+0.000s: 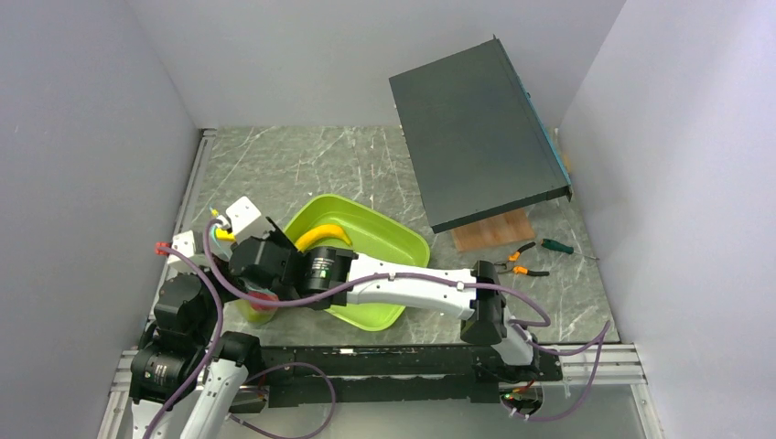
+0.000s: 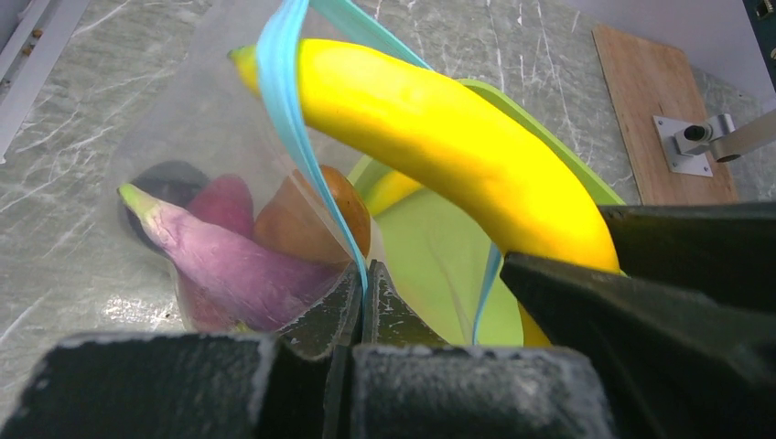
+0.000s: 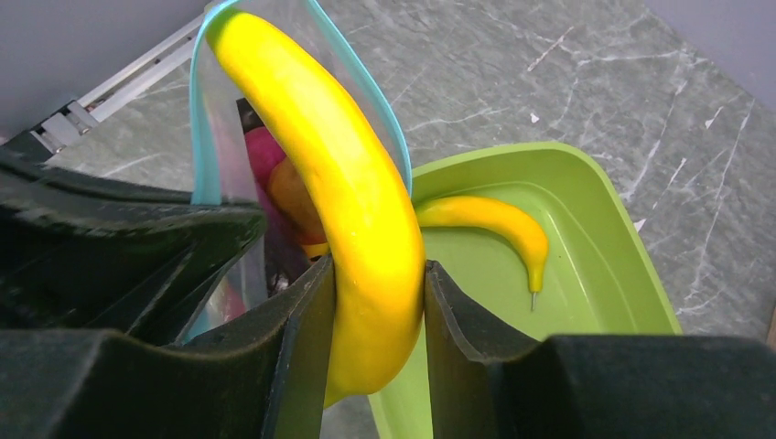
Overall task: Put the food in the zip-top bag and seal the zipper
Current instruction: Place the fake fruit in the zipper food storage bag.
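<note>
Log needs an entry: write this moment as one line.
left tool: shut on zipper | right tool: shut on banana, tip at bag mouth | tray: second banana

We see a grey marbled table with pale veins. Toward its front left sits a lime-green tray. The lower end of the clear bag seems to rest on the top just left of the tray. At the back right lies a wooden board, with a dark panel tilted over it. Just beside the board lie orange-handled pliers and a green-handled tool, close together.
</note>
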Tool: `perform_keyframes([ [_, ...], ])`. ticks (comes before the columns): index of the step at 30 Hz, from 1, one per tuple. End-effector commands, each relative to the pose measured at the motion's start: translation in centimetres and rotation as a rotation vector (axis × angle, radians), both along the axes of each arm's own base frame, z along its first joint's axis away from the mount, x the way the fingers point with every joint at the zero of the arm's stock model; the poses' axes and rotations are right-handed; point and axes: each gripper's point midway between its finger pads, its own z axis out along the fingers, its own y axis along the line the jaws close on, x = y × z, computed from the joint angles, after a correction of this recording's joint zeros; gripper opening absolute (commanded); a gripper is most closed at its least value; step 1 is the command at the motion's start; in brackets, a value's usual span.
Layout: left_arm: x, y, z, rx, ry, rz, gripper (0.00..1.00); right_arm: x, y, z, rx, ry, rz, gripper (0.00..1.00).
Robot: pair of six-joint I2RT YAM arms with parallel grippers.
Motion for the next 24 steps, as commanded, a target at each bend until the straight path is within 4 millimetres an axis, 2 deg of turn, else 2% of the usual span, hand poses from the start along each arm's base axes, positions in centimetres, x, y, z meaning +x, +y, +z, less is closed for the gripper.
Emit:
perform_keyframes([
  [1,0.3,0.2,1.3,-0.009,-0.053,0.014,0.0,-0.1,0.0,3.9,0.102,-0.054,-0.029,0.0],
  [7,0.2,0.5,1.3,-0.013,-0.057,0.034,0.0,-1.5,0.5,3.0,0.092,-0.056,-0.01,0.07],
  [11,0.1,0.6,1.4,-0.014,-0.059,0.038,0.0,-2.4,1.1,2.3,0.094,-0.026,0.034,0.21],
  [14,0.2,0.6,1.3,-0.014,-0.058,0.037,0.0,-3.2,1.7,2.0,0.137,0.02,0.098,0.28],
  [17,0.2,0.5,1.3,-0.014,-0.057,0.033,0.0,-4.0,2.1,2.0,0.202,0.077,0.175,0.39],
  [20,0.3,0.4,1.2,-0.012,-0.052,0.031,0.0,-3.9,2.0,2.1,0.273,0.144,0.225,0.44],
  [24,0.3,0.3,1.2,-0.011,-0.047,0.022,0.0,-2.5,1.1,2.0,0.386,0.27,0.277,0.49],
])
